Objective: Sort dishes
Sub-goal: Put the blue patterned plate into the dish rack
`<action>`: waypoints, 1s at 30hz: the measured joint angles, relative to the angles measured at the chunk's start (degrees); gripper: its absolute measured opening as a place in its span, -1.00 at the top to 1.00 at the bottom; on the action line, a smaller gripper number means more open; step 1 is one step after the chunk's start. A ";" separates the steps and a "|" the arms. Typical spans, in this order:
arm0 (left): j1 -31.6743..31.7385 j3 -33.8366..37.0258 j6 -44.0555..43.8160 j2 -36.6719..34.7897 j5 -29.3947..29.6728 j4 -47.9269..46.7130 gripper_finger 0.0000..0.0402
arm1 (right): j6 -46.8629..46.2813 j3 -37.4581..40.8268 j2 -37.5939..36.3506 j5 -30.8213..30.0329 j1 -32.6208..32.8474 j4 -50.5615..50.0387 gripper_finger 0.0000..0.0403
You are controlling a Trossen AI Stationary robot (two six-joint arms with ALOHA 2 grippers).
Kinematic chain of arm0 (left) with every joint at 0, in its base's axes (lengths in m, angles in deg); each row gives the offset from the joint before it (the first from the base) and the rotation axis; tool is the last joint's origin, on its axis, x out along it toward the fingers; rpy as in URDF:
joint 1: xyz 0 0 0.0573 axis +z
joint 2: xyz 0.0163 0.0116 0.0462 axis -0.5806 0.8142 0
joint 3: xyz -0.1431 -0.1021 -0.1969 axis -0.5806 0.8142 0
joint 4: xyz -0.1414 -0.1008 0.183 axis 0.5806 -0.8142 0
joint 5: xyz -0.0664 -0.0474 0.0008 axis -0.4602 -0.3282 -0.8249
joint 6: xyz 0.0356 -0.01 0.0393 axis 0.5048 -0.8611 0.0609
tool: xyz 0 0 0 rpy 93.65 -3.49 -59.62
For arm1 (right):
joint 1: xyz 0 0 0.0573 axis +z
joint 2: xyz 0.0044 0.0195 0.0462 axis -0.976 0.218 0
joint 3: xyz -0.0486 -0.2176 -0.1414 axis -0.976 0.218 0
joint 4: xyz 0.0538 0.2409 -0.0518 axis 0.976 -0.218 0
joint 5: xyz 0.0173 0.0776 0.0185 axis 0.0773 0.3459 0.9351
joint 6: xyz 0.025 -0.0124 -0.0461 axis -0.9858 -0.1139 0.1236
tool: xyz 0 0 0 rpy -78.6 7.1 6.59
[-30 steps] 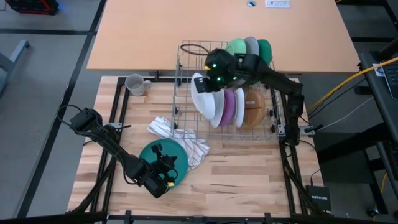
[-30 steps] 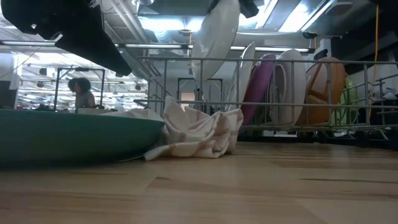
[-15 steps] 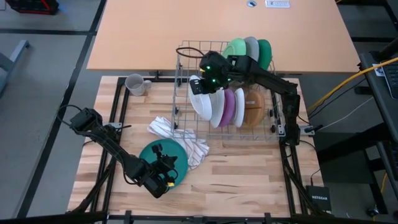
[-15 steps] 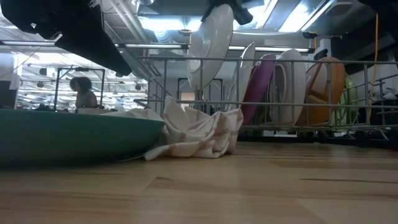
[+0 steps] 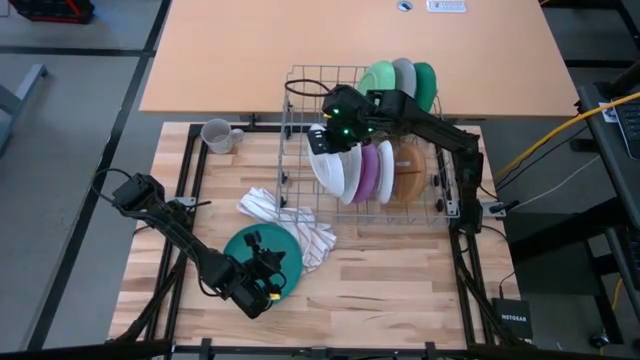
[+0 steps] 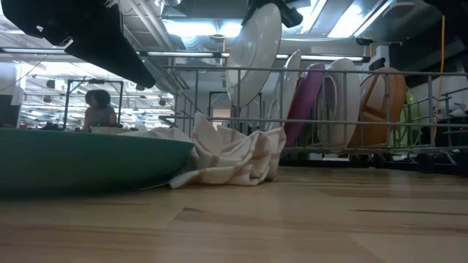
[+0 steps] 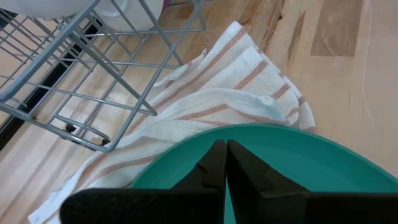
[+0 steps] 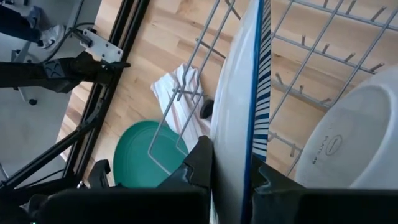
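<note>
Overhead, the right pincer (image 5: 322, 138), clamped on the round white plate (image 5: 324, 165), has stayed over the grey wire rack (image 5: 300, 85). At surface level that plate hangs slightly lower, likely being lowered in. The left pincer (image 7: 225, 163), pressed together, waits over the teal plate (image 7: 323, 168).

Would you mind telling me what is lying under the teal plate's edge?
The striped cloth runs beneath the teal plate on its rack-side rim. How far it reaches underneath is hidden by the plate.
</note>
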 joint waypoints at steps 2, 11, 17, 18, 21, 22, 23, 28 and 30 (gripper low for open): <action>-0.02 0.00 0.00 0.00 0.00 0.00 0.98 | -0.32 0.00 0.00 -0.62 0.00 -0.01 0.89; -0.04 0.00 0.02 0.00 -0.02 0.00 0.98 | -1.01 -0.03 0.19 -1.36 0.02 -0.32 0.89; -0.04 0.00 0.02 0.00 -0.02 0.07 0.98 | -1.77 -0.04 0.88 -2.12 0.04 -0.66 0.89; -0.04 0.00 0.02 0.00 -0.04 0.07 0.98 | -2.10 -0.04 1.01 -2.45 0.04 -0.71 0.89; -0.04 0.00 0.02 -0.02 -0.04 0.13 0.98 | -2.40 -0.04 1.25 -2.56 0.04 -0.76 0.89; -0.04 0.00 0.02 -0.02 -0.04 0.12 0.98 | -2.40 -0.04 1.27 -2.58 0.04 -0.74 0.89; -0.04 0.00 0.02 -0.02 -0.04 0.12 0.98 | -2.40 -0.04 1.29 -2.52 0.04 -0.72 0.89; -0.09 0.00 0.02 -0.02 -0.04 0.13 0.98 | -2.34 -0.04 1.31 -2.75 0.25 -0.08 0.89; -0.09 0.00 -0.01 -0.02 -0.05 0.11 0.98 | -2.42 -0.04 1.31 -3.10 0.33 -0.19 0.89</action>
